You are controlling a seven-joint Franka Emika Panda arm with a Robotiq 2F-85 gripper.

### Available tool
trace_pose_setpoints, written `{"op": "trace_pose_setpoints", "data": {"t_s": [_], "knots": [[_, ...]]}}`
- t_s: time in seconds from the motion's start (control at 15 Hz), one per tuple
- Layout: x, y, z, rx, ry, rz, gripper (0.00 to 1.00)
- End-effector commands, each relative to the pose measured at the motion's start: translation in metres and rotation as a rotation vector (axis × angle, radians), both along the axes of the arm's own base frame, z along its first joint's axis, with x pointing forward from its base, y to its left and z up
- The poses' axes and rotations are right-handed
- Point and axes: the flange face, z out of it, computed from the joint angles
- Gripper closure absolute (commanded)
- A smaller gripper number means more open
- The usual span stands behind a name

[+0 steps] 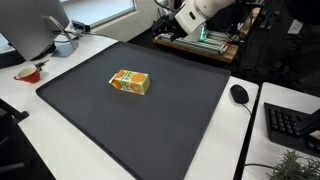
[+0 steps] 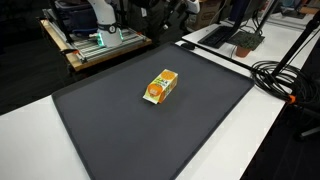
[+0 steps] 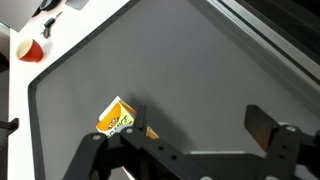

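My end effector (image 3: 178, 136) hangs high above the desk (image 1: 25, 120), fingers spread wide with nothing between them. In the wrist view the fingertips frame mostly bare mat. The juice carton (image 3: 120, 120) lies on its side below and off toward one finger, not centred in the gap. Both exterior views show the carton (image 1: 130, 82) alone near the middle of the dark mat (image 2: 150, 140), well apart from everything else.

The main risk I see is that offset. If I descend straight from here, one finger could land on top of the carton or clip its edge and shove it across the mat rather than straddling it. The carton also sits at an angle to my fingers, so closing without turning the wrist could catch it corner to corner, and I judge it would twist or squirt out. It looks like thin card, so a hard squeeze could dent it.

Farther out, the red cup (image 1: 28, 73), the mouse (image 1: 239, 94) and the keyboard (image 1: 290, 122) sit beyond the mat's edge. The loose cables (image 2: 280, 75) could snag the arm (image 1: 192, 14) on a wide swing.
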Motion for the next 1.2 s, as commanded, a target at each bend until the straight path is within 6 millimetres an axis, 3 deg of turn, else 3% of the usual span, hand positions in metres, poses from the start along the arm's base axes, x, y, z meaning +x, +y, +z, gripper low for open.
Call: {"op": "trace_pose_setpoints", "data": {"t_s": [0.0, 0.33, 0.53, 0.87, 1.0, 1.07, 1.13], "knots": [[0.008, 0.018, -0.026, -0.056, 0.047, 0.048, 0.0], [0.024, 0.054, -0.1, -0.258, 0.165, 0.164, 0.0], [0.041, 0.065, -0.134, -0.402, 0.205, 0.22, 0.0], [0.075, 0.06, -0.174, -0.621, 0.311, 0.321, 0.0], [0.085, 0.053, -0.189, -0.606, 0.401, 0.352, 0.0], [0.089, 0.059, -0.187, -0.524, 0.44, 0.393, 0.0], [0.075, 0.054, -0.187, -0.576, 0.375, 0.349, 0.0]]}}
